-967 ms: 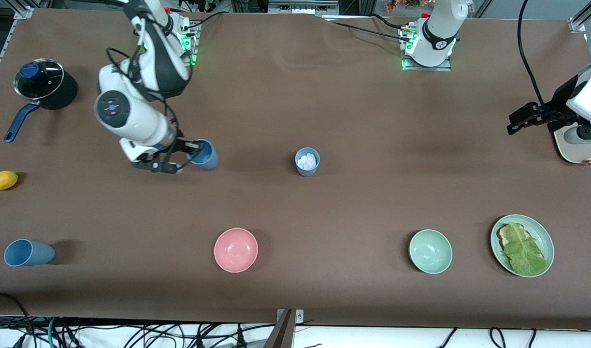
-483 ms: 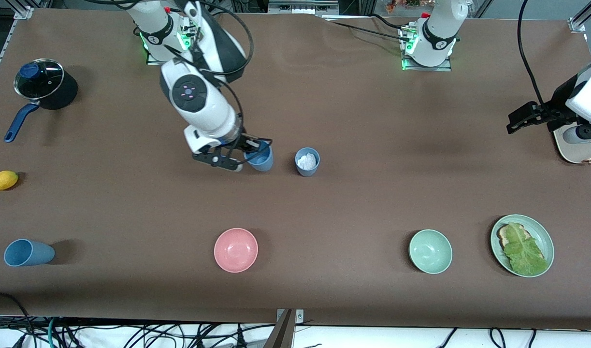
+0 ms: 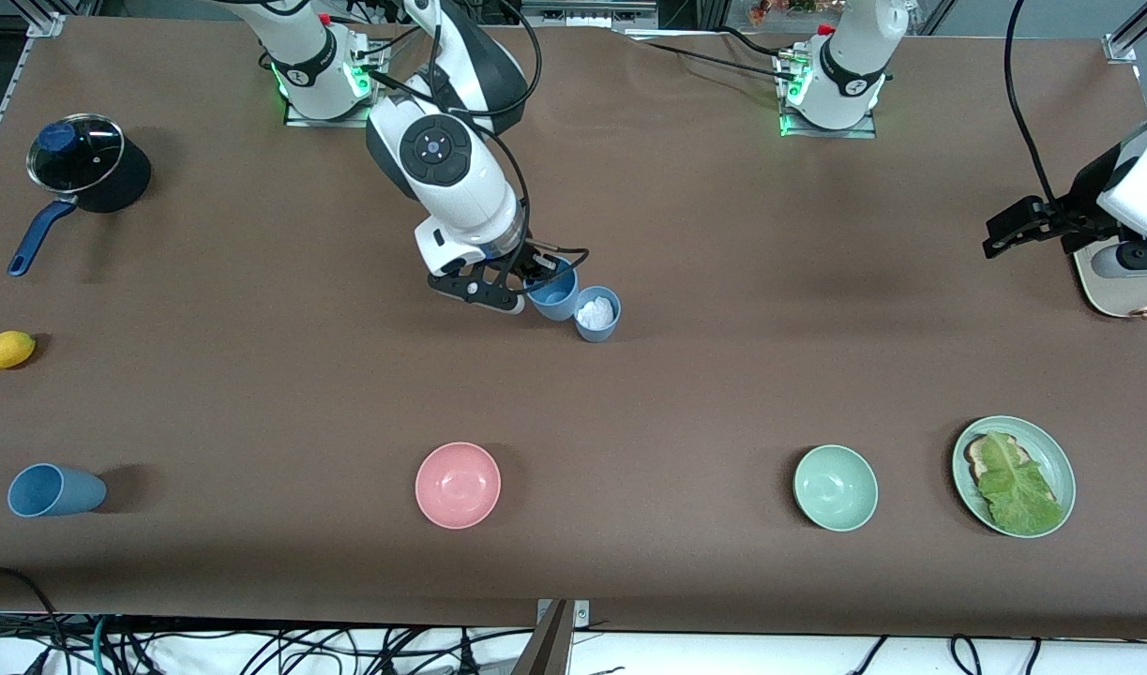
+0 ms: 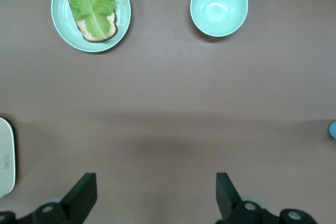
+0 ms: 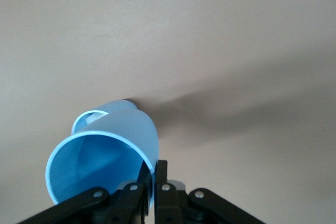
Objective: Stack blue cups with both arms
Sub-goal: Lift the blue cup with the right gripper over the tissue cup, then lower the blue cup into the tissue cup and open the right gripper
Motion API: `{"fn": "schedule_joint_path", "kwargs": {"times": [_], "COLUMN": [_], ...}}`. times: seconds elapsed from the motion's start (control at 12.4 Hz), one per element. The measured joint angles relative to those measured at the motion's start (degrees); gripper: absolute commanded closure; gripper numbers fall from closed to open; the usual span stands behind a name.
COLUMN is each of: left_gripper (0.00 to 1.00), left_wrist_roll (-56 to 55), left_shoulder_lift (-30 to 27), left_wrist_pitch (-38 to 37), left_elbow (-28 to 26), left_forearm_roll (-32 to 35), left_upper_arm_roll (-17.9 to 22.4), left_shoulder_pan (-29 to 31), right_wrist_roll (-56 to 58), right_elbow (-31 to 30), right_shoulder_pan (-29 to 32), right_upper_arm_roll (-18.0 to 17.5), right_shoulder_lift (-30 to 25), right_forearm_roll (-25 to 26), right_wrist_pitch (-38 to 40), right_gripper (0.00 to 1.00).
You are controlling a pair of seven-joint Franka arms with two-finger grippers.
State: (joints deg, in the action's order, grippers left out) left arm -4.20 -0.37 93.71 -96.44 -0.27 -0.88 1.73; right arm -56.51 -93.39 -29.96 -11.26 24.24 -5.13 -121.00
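Note:
My right gripper (image 3: 538,274) is shut on the rim of a sky blue cup (image 3: 554,291) and holds it just beside a slate blue cup (image 3: 596,314) that stands upright mid-table with something white inside. In the right wrist view the held cup (image 5: 107,153) is pinched by its wall between the fingers (image 5: 162,174), and the rim of the standing cup (image 5: 88,119) shows just past it. A third blue cup (image 3: 52,490) lies on its side near the front edge at the right arm's end. My left gripper (image 3: 1004,234) is open, up over the left arm's end, and waits; it (image 4: 156,195) is empty.
A pink bowl (image 3: 458,485) and a pale green bowl (image 3: 835,487) sit near the front edge. A green plate with bread and lettuce (image 3: 1014,475) lies beside the green bowl. A lidded pot (image 3: 78,164) and a lemon (image 3: 6,349) are at the right arm's end.
My right gripper has carried the sky blue cup across the table toward the left arm's end, up to the slate blue cup. The left arm has not moved.

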Motion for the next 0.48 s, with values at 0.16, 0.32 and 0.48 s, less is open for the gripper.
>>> {"fn": "schedule_joint_path", "kwargs": {"times": [0.16,0.32,0.48], "left_gripper": [0.0,0.0,0.0], "left_wrist_roll": [0.0,0.0,0.0], "left_shoulder_lift": [0.0,0.0,0.0], "left_wrist_pitch": [0.0,0.0,0.0], "left_elbow": [0.0,0.0,0.0], "left_forearm_roll": [0.0,0.0,0.0], "left_upper_arm_roll": [0.0,0.0,0.0], "left_shoulder_pan": [0.0,0.0,0.0], "right_wrist_roll": [-0.1,-1.3,-2.2], "right_elbow": [1.2,1.9,3.9], "right_shoulder_pan": [-0.3,-1.3,-3.0], "right_upper_arm_roll": [0.0,0.0,0.0], "right_shoulder_lift": [0.0,0.6,3.0], "right_forearm_roll": [0.0,0.0,0.0], "right_wrist_pitch": [0.7,0.9,0.9], "right_gripper": [1.0,1.0,1.0]}}
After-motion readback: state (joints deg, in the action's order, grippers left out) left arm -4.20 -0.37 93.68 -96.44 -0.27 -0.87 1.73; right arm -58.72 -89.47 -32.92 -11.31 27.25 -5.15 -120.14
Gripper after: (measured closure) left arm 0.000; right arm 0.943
